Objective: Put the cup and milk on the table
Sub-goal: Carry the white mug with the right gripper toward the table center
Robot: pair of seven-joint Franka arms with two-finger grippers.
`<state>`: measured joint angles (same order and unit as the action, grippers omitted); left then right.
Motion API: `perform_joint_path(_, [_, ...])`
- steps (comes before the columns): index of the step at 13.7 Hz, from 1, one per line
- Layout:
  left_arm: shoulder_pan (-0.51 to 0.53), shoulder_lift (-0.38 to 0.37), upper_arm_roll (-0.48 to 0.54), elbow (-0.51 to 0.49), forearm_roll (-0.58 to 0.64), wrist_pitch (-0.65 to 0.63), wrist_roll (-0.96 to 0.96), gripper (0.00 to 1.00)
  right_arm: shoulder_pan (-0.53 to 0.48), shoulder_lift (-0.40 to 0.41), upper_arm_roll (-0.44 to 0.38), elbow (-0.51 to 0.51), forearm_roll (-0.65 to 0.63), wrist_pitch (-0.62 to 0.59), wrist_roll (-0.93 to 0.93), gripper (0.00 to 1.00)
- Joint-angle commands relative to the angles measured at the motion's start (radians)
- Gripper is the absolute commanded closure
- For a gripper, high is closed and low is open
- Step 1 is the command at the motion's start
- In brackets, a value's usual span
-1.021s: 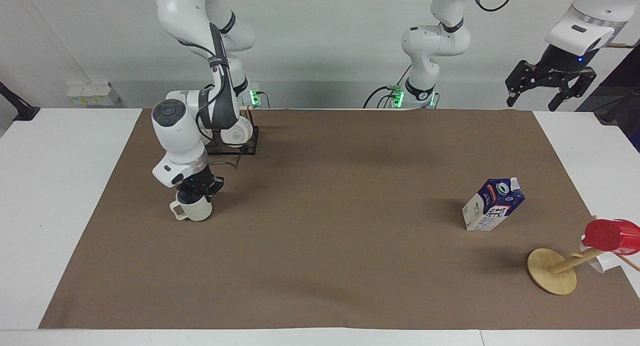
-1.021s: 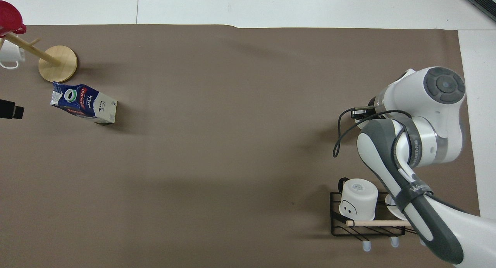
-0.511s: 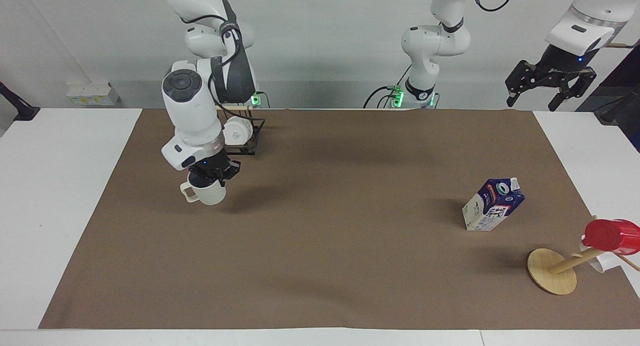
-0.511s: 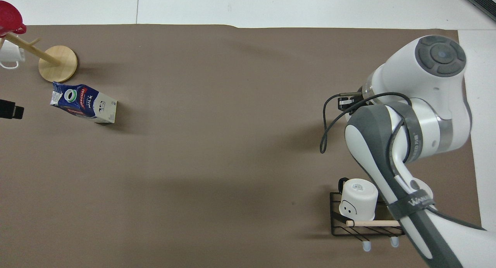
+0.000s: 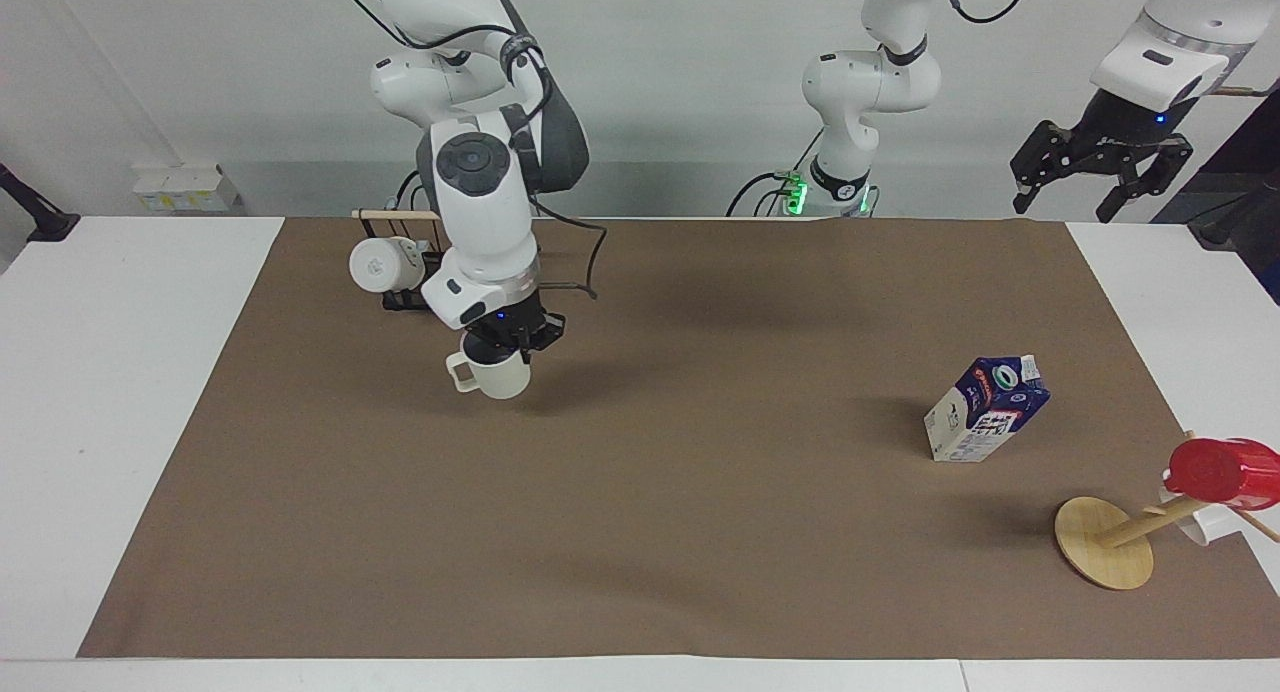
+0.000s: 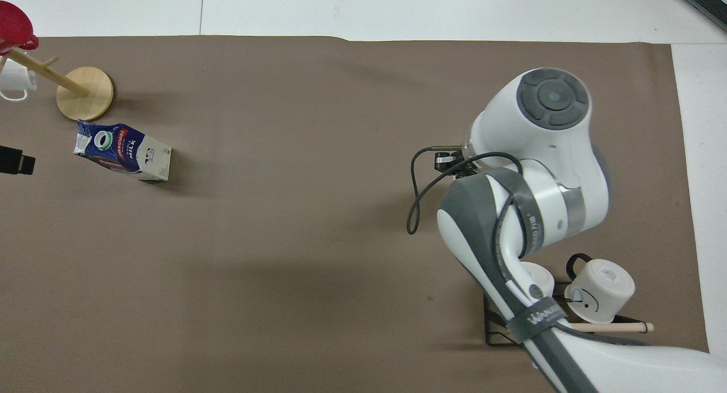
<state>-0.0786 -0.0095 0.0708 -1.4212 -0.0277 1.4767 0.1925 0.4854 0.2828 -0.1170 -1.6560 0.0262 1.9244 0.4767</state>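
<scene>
Facing view: right gripper (image 5: pixel 503 338) holds cup (image 5: pixel 492 372) above mat (image 5: pixel 700 532).

Bright, even overhead light; soft shadows, sharp focus.

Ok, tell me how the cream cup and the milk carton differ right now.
The cup is held by the right gripper above the brown mat; the milk carton rests on the mat untouched. The cup is plain cream and round with a loop handle; the carton is boxy, dark blue and white with print. The cup is at the right arm's end, the carton well away from the left gripper. Both are upright.
</scene>
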Motion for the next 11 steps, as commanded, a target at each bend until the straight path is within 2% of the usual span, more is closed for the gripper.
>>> perform_joint_path(1, [-0.013, -0.027, 0.009, -0.036, 0.003, 0.019, -0.008, 0.0, 0.059, 0.079, -0.001, 0.085, 0.027, -0.002, 0.089, 1.0])
perform_joint_path(6, [-0.013, -0.027, 0.007, -0.038, 0.003, 0.019, -0.008, 0.0, 0.151, 0.176, -0.001, 0.125, 0.029, 0.074, 0.155, 1.0])
perform_joint_path(11, [-0.015, -0.027, 0.007, -0.038, 0.003, 0.019, -0.008, 0.0, 0.182, 0.187, 0.003, 0.116, 0.017, 0.122, 0.066, 1.0])
